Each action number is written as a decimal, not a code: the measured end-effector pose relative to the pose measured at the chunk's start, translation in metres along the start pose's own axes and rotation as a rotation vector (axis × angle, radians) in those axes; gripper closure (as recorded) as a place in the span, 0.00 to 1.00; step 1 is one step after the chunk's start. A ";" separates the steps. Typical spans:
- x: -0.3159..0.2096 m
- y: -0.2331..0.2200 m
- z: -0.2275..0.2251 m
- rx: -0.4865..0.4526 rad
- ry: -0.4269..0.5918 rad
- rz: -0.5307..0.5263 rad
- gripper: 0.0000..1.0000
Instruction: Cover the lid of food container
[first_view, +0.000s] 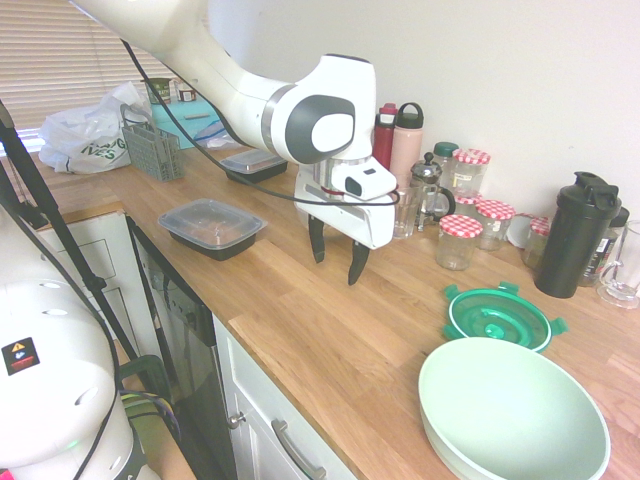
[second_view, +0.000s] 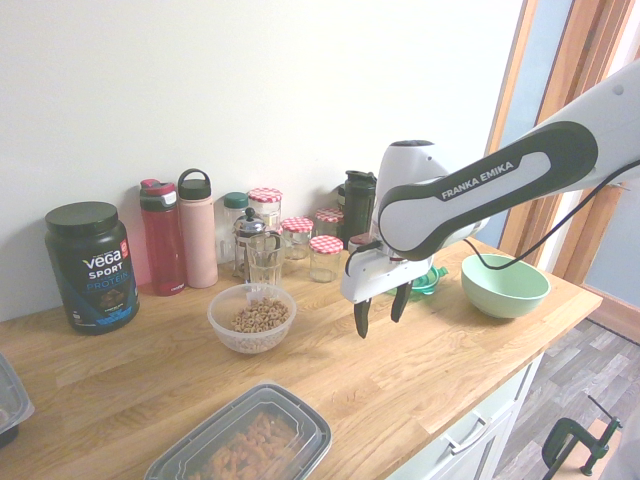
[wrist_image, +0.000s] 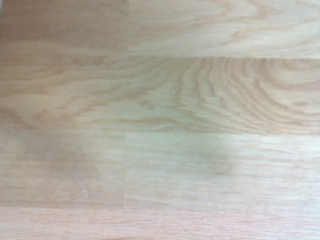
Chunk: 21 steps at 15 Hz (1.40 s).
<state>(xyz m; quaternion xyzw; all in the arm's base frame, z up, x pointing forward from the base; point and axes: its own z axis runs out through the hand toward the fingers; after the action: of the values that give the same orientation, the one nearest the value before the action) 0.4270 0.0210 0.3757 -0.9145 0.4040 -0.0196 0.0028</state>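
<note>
Two black trays (second_view: 245, 440), one green lid (first_view: 498, 317), one food container (second_view: 252, 317).
Tub (second_view: 90, 265) reads "Vega Sport"; gripper (second_view: 381, 308) hangs empty, fingers parted.

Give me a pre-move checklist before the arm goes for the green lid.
1. Pincer open and empty: ok.
2. Lid free to grab: ok; it lies on the countertop beside the pale green bowl, nothing on top of it.
3. Pincer lined up over the lid: not ok; it hangs above bare wood, which is all the wrist view shows.
4. Food container open and unobstructed: ok, with cereal inside.
5. Which side of the lid faces up: cannot tell.
</note>
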 end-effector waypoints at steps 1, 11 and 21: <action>0.000 0.000 0.000 -0.001 -0.001 0.000 0.00; 0.175 -0.004 -0.068 0.069 -0.169 -0.244 0.00; 0.372 0.147 -0.020 0.200 -0.411 -0.071 0.00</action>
<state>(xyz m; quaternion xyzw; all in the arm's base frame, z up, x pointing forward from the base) 0.5681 -0.3524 0.4051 -0.9081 0.3587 0.1272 0.1748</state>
